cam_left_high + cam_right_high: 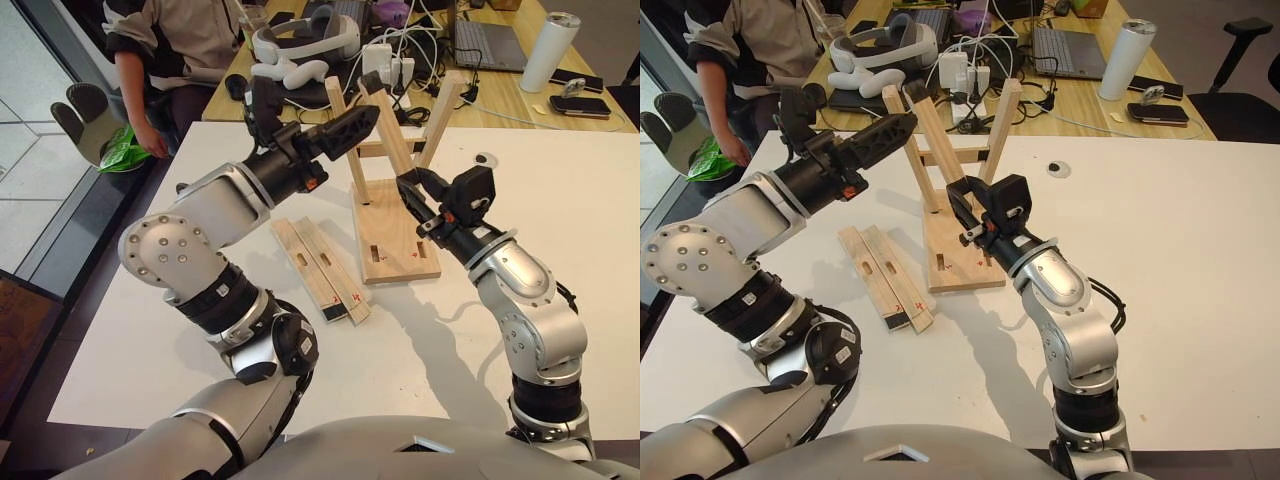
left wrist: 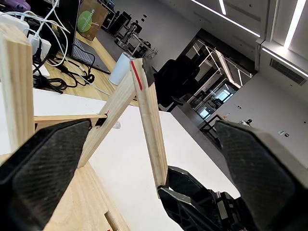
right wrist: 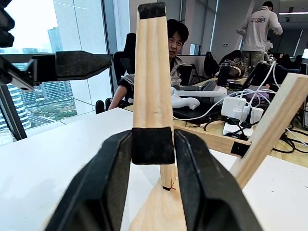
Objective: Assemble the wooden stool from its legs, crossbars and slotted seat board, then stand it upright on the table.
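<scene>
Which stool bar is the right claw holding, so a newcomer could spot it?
On the white table, find the seat board lying flat with two legs sticking up. The held bar is the loose one in the air, clamped near its base by the right claw; the crossbar links only the two legs.

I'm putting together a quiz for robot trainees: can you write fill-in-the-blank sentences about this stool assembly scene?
1. The right hand is ___ on a loose pale wooden bar.
2. The left hand is ___, gripping nothing.
3. The slotted wooden seat board lies ___ on the white table.
4. ___ loose wooden slats lie beside that board.
Missing words: shut; open; flat; two.
</scene>
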You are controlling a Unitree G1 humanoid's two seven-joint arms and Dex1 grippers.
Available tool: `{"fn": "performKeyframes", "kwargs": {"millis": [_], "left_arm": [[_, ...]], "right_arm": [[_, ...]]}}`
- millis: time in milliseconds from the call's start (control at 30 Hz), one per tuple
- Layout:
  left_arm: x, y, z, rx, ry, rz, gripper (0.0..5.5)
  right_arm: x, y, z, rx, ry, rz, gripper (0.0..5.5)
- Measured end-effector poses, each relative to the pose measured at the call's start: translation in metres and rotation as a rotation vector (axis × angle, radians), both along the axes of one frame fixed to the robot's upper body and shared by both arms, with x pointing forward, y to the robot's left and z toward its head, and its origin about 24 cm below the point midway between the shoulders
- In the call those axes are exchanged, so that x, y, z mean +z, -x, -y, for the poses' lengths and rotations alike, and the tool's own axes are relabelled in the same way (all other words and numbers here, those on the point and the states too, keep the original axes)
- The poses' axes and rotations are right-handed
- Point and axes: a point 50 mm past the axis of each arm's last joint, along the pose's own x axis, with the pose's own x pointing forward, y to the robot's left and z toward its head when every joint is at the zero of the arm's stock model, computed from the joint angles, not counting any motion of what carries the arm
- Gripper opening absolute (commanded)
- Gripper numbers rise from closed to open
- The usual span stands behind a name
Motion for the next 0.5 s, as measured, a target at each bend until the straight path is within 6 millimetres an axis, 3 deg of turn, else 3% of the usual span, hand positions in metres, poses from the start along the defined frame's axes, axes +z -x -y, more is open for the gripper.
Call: {"fn": "performKeyframes", "kwargs": {"millis": [200, 500], "left_arm": [[-0.003, -0.003, 0.004, 0.002, -0.024, -0.035, 5.05], [0.004, 0.002, 0.003, -0.029, 0.024, 0.020, 3.59]], "right_arm": [[0.003, 0.004, -0.010, 0.067, -0.041, 0.019, 1.29], [0.002, 0.008, -0.018, 0.144, -0.064, 0.003, 1.29]]}}
